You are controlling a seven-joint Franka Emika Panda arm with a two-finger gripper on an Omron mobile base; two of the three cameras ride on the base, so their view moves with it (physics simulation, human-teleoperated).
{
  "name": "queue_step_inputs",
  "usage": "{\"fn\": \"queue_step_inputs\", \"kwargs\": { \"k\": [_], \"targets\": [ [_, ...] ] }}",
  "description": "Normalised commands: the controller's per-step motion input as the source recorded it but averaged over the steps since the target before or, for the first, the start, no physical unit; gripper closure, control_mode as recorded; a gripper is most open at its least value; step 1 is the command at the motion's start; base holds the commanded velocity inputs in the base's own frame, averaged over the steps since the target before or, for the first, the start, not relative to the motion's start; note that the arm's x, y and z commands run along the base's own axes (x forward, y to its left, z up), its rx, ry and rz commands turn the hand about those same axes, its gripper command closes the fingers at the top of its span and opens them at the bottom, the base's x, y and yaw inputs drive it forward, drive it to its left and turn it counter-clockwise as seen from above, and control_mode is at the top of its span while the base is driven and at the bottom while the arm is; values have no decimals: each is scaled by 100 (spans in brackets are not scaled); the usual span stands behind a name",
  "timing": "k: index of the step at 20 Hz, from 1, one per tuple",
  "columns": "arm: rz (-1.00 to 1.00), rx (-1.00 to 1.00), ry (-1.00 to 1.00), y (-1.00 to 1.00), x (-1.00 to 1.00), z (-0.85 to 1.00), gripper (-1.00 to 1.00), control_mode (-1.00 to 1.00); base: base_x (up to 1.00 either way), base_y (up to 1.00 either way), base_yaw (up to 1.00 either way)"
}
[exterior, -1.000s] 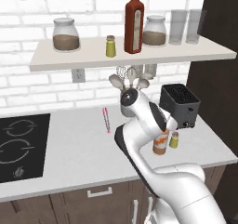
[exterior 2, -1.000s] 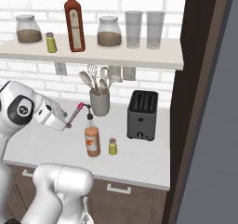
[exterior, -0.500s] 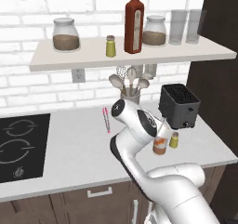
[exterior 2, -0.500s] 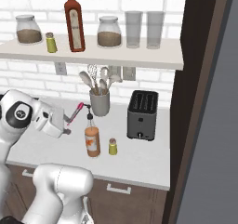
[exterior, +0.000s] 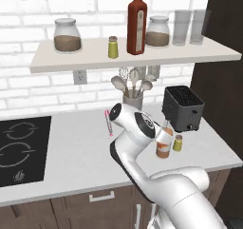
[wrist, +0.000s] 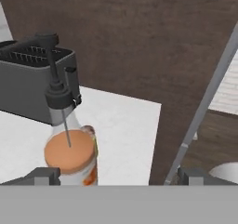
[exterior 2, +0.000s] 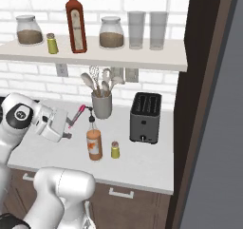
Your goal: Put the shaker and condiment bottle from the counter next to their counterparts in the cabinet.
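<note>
The condiment bottle of orange-brown sauce stands upright on the counter, with the tiny yellow-green shaker just to its right. My gripper hovers low over the counter left of the bottle and points at it. In the hand view the gripper is open, its fingertips far apart, and the bottle stands close ahead, nearer the left tip. On the white shelf stand the tall red bottle with a green cap and the twin shaker.
A dark toaster stands right behind the bottle. A grey utensil holder and a pink tool are at the wall. Jars and glasses share the shelf. A cooktop lies left, a dark tall panel right.
The arm's upper joint has sunk a little and the hand has dropped slightly beside the bottle. Bottle and shaker have not moved.
</note>
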Motion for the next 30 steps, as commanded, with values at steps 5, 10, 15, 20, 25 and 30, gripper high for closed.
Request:
{"fn": "queue_step_inputs", "kwargs": {
  "k": [5, 10, 15, 20, 25, 30],
  "targets": [
    [0, 0, 0, 0, 16, 0, -100, -100, 0, 0, 0],
    [2, 0, 0, 0, 23, 0, -100, -100, 0, 0, 0],
    [2, 0, 0, 0, 28, 0, -100, -100, 0, 0, 0],
    [1, 0, 1, 0, 37, 0, -100, -100, 0, 0, 0],
    [1, 0, 1, 0, 36, -1, -100, -100, 0, 0, 0],
    [0, 0, 0, 0, 22, -8, -100, -100, 0, 0, 0]
  ]
}}
